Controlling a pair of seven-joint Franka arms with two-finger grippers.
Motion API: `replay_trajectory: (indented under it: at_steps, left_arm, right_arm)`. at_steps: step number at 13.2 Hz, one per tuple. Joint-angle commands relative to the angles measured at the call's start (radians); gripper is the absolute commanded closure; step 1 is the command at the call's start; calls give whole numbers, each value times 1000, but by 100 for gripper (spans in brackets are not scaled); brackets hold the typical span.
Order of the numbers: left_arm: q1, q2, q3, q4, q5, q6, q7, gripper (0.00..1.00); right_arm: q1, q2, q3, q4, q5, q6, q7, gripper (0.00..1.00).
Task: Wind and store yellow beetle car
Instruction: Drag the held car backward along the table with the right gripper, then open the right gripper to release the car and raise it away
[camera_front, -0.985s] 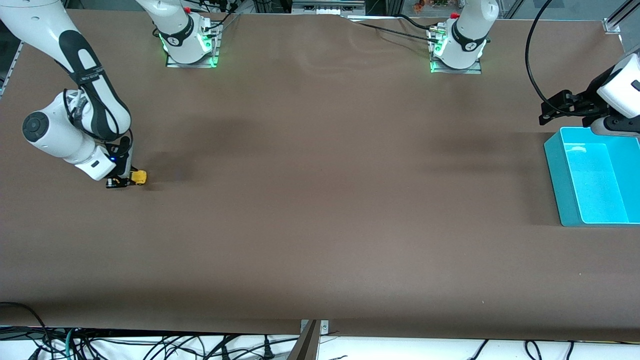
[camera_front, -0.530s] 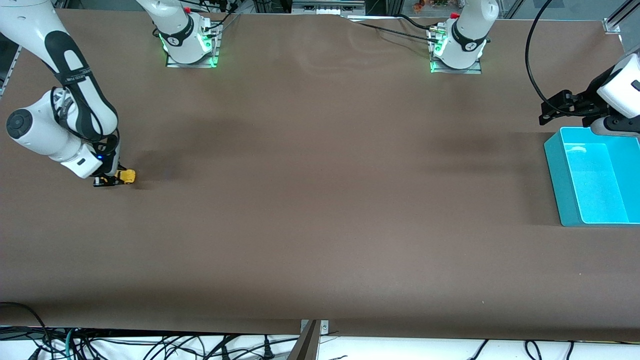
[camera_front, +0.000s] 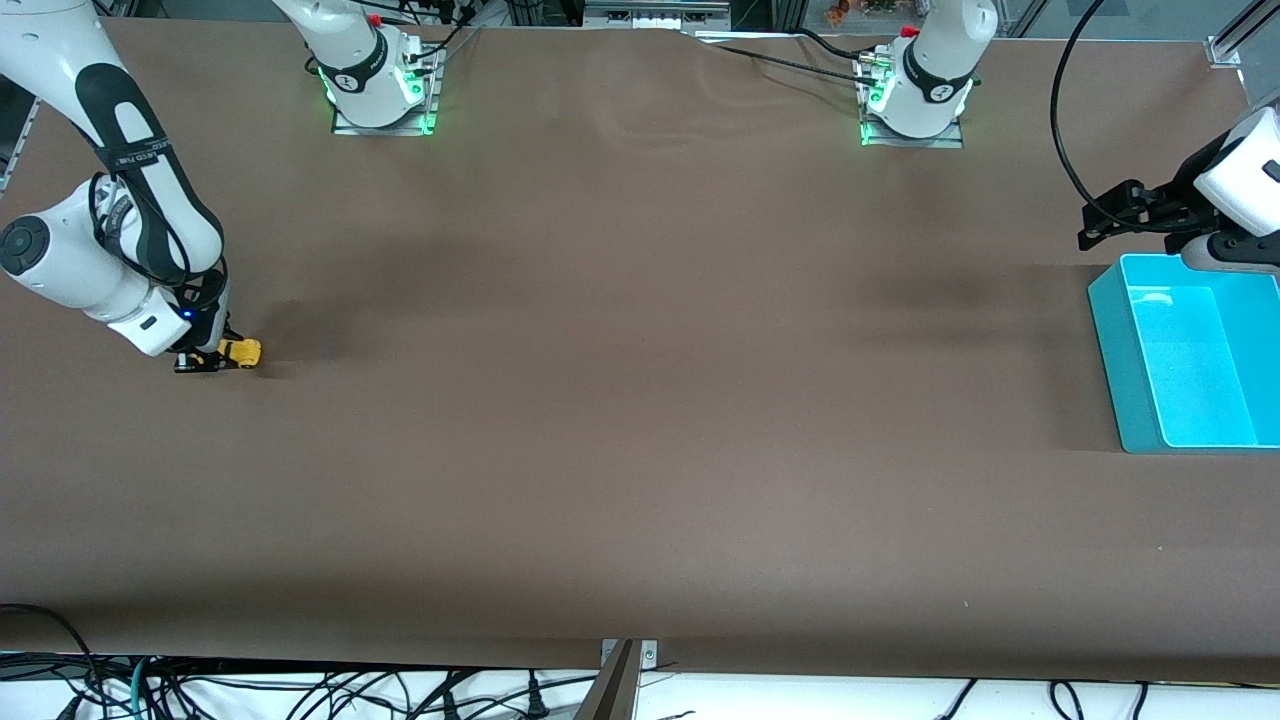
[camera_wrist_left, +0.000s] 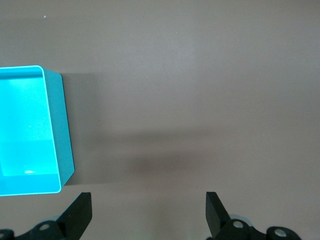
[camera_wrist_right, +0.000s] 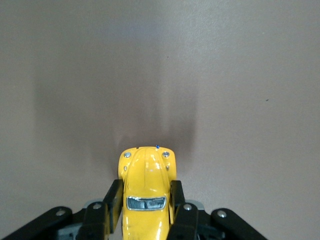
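- Down at the right arm's end of the table (camera_front: 640, 450), at about nine o'clock in the front view, the yellow beetle car (camera_front: 242, 351) is found.
- It is squeezed by the right gripper (camera_front: 205, 358), which is closed on both sides of the car's body.
- In the right wrist view the yellow beetle car (camera_wrist_right: 146, 192) is seen sitting between the two dark fingers (camera_wrist_right: 113, 200), with its round nose poking out at twelve o'clock, ahead of the fingertips.
- The car is held low, with its wheels at the tabletop as far as can be told. This is probably so the wheels can be rolled along the table and the spring wound up.
- Whether the wheels really press on the table cannot be seen.
- At three o'clock in the front view a blue bin (camera_front: 1120, 370) is placed. The car is likely meant to be stored in it.
- The left gripper (camera_front: 1100, 220) is held over the table just beside the bin's rim, with its fingers spread wide and nothing between them. It is kept waiting there, maybe to take the car.
- The car and the bin are well apart.
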Motion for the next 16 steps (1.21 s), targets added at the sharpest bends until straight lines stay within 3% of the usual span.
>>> replay_trajectory:
  at_steps: [1,6,12,16]
  left_arm:
    - [5,16,-5,35,16,-25,4,0]
    - [5,16,-5,35,16,-25,4,0]
    - [4,16,-5,35,16,-25,4,0]
    - [4,16,-5,35,16,-25,4,0]
  right_arm:
    - [-26,48,42,25,34,-12,-25,0]
    - [-24,12,116,172,49,-221,91,0]
    - [-21,-80,141,217,9,-320,304,0]
    - [-15,-212,214,219,-156,-335,473,0]
